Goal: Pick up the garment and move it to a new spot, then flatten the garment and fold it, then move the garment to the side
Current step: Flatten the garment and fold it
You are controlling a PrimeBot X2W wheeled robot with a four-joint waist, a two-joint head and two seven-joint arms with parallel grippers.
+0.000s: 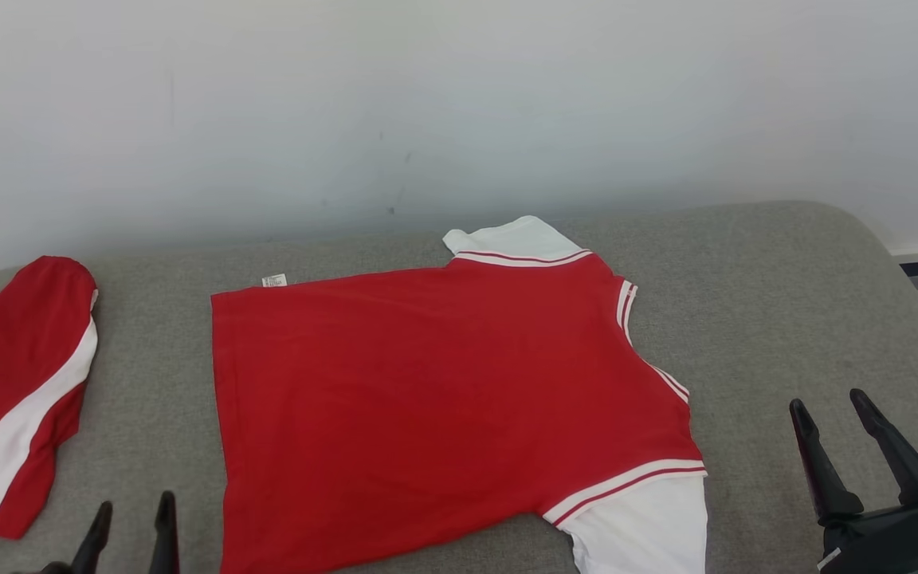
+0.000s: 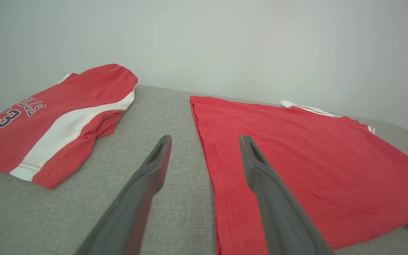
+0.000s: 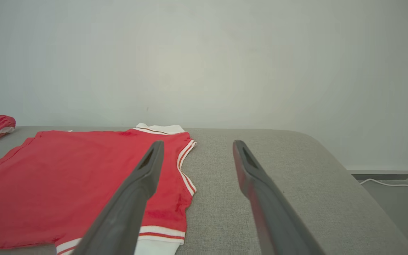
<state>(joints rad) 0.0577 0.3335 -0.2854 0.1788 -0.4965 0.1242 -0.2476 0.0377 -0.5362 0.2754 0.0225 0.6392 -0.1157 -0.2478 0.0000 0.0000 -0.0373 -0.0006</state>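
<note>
Garment (image 1: 443, 399) on grey surface (image 1: 746, 319), white wall (image 1: 427, 96)

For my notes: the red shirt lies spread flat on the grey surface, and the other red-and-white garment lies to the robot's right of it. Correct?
No. The other red-and-white garment lies to the robot's left of the red shirt, as the head view shows; the rest is right.
</note>
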